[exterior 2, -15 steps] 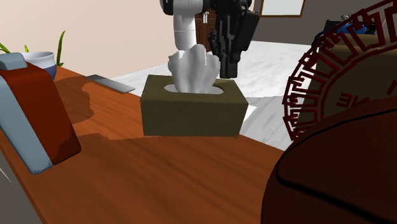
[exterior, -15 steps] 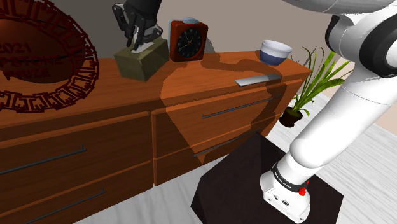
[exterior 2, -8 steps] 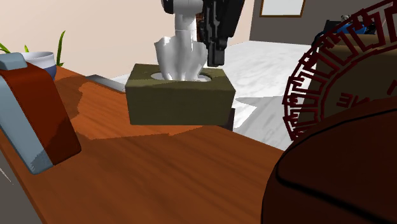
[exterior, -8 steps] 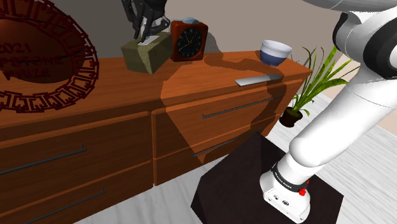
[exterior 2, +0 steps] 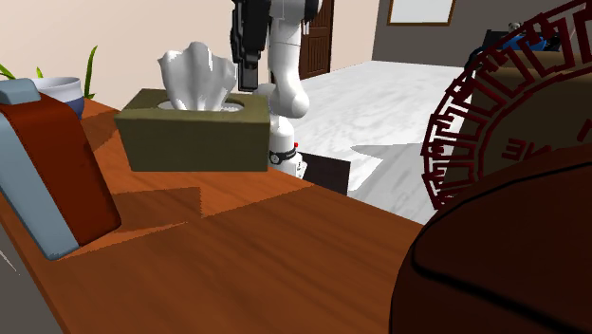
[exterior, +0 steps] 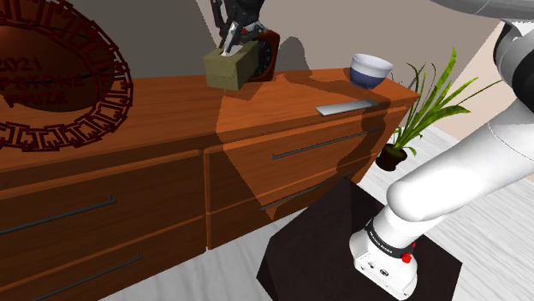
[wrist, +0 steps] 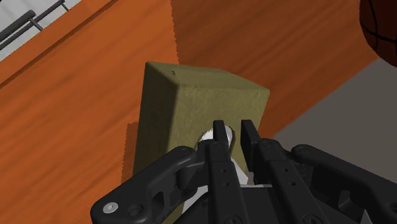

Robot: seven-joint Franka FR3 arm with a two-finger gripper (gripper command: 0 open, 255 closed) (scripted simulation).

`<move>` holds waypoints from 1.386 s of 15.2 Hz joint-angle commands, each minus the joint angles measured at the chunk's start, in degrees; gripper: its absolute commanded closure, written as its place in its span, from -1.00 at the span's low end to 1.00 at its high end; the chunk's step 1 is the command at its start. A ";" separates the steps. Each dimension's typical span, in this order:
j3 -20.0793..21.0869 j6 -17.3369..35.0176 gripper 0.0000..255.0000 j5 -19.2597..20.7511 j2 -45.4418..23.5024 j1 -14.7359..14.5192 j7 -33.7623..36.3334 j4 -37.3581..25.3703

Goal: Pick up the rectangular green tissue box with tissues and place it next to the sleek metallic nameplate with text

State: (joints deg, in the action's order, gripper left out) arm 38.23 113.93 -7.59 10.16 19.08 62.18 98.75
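Note:
An olive-green tissue box [exterior: 231, 67] with a white tissue [exterior 2: 197, 76] sticking out hangs in the air above the wooden dresser top [exterior: 171, 103]. My black gripper [exterior: 231, 43] comes down onto the box's top beside the tissue and is shut on the tissue box. In the wrist view the fingers [wrist: 220, 135] pinch close together at the box's [wrist: 191, 108] upper edge, with white tissue showing beside them. The flat grey nameplate [exterior: 347, 106] lies on the dresser top toward the shoulder view's right, apart from the box.
A red-brown clock [exterior: 267, 50] stands right behind the box. A white and blue cup [exterior: 370, 68] sits near the dresser's right end. A large dark red round ornament [exterior: 51, 77] stands at the left. A potted plant [exterior: 418, 111] is on the floor beyond the dresser.
The gripper has lifted the tissue box off the dresser top and carried it toward the shoulder view's right, in front of the clock.

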 commanded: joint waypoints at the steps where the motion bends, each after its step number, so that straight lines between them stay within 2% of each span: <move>1: -2.64 0.06 1.00 -2.32 1.90 0.71 -3.99 1.99; 11: -13.77 -1.62 1.00 -7.62 5.03 4.10 -19.83 5.86; 21: -22.63 -4.59 1.00 -9.23 1.73 8.60 -33.22 3.00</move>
State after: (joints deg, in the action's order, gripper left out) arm 16.44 109.40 -16.79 12.58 27.14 30.19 102.54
